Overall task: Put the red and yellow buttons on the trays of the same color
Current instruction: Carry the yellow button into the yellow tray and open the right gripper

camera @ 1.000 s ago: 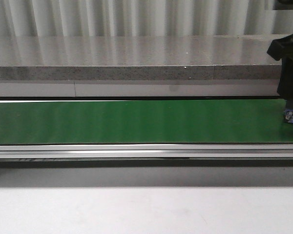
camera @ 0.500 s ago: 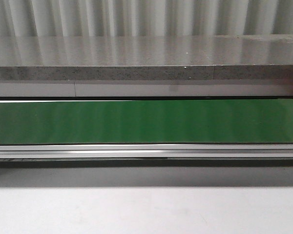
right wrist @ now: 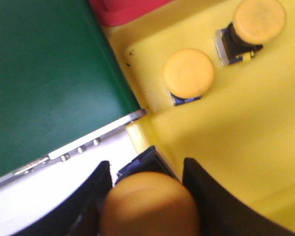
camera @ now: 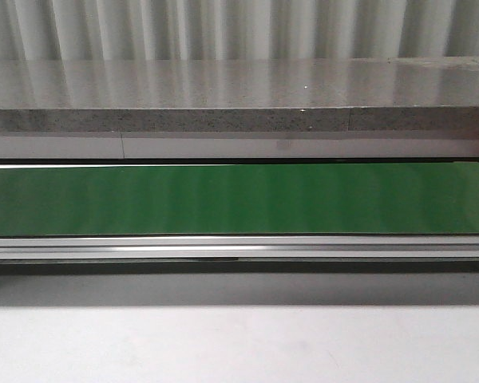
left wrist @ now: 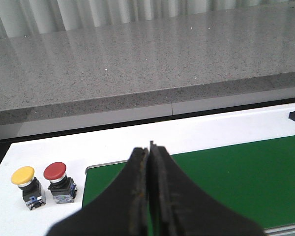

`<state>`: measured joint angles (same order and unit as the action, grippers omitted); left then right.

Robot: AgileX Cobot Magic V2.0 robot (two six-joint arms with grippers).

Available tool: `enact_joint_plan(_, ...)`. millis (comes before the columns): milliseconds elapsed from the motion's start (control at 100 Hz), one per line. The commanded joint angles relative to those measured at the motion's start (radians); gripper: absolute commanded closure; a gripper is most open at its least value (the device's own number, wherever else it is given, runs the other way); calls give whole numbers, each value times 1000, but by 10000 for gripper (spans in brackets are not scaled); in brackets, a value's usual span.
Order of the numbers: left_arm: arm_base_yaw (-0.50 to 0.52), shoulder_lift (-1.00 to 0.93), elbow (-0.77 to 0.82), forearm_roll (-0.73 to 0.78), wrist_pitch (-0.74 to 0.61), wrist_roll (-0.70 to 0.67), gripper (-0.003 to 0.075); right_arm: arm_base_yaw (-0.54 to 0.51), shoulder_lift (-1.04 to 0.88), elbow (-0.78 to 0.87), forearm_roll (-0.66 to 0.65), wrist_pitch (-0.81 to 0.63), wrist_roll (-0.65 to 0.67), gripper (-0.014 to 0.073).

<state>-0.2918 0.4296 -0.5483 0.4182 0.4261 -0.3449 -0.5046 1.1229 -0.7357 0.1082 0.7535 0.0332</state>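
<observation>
Neither gripper shows in the front view; only the green belt [camera: 239, 199] runs across, with a metal rail [camera: 239, 246] along its near edge, a grey stone counter [camera: 223, 96] behind it and a pale table surface [camera: 239, 343] in front.

From the left wrist, the left gripper [left wrist: 149, 162] has its two black fingers pressed together with nothing between them. Ahead of the tips lies the end of the green belt, and off to one side of the fingers, on the white table, a yellow button [left wrist: 25, 180] and a red button [left wrist: 58, 180] stand upright just beside each other, apart from the gripper.

From the right wrist, the right gripper [right wrist: 146, 183] is clamped on a yellow-capped button [right wrist: 148, 204], its dark fingers [right wrist: 209, 196] pressing on either side of it. The held button sits over the edge of the yellow tray [right wrist: 236, 128], by the corner of the belt's rail. Farther out beyond the fingertips, two more yellow buttons [right wrist: 188, 73] [right wrist: 258, 22] rest on the tray, near each other but not touching. A bit of the red tray [right wrist: 125, 9] shows past the yellow one.
</observation>
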Motion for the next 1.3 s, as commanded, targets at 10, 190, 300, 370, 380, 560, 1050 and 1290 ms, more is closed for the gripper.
enact_joint_plan(10, -7, 4, -28, 11, -73, -2, 740, -35, -26, -3, 0, -60, 15, 444)
enact_joint_plan(190, -7, 4, -28, 11, -73, -2, 740, -96, -26, 19, -38, -72, 67, 444)
enact_joint_plan(300, -7, 4, -28, 11, -73, -2, 740, -111, -26, 39, -87, -107, 128, 444)
enact_joint_plan(370, -7, 4, -28, 11, -73, -2, 740, -115, -26, 48, -108, -129, 151, 444)
enact_joint_plan(380, -7, 4, -28, 11, -73, -2, 740, -115, -26, 49, -114, -131, 158, 444)
enact_joint_plan(560, -7, 4, -28, 11, -73, -2, 740, -115, -20, 59, -185, -181, 223, 444)
enact_joint_plan(1050, -7, 4, -28, 8, -73, -2, 740, -115, 151, 59, -198, -244, 273, 444)
enact_joint_plan(1290, -7, 4, -28, 8, -73, -2, 740, -115, 199, 59, -198, -251, 276, 444)
